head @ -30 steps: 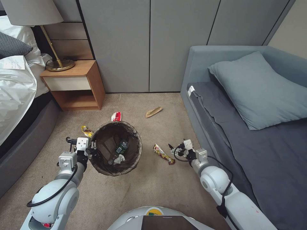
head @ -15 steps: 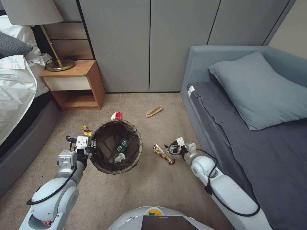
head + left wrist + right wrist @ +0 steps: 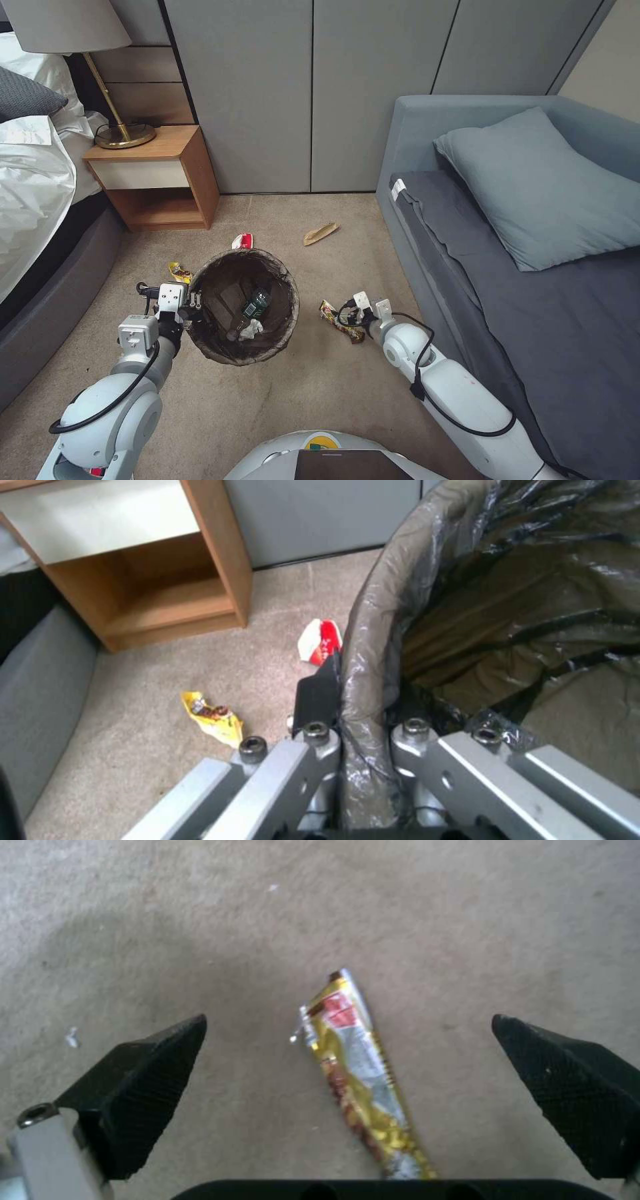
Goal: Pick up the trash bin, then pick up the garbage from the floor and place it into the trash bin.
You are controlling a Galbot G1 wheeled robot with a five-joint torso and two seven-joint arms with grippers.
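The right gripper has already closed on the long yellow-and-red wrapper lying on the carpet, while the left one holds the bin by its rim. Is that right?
Not quite. The right gripper is open, its fingers apart on either side of the yellow-and-red wrapper, as the right wrist view shows. The left gripper does hold the bin by its rim.

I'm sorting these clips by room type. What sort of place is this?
Most likely a bedroom or hotel room: a bed with white linen, a wooden nightstand bearing a brass-stemmed lamp, and a grey daybed with a blue-grey pillow, all on beige carpet.
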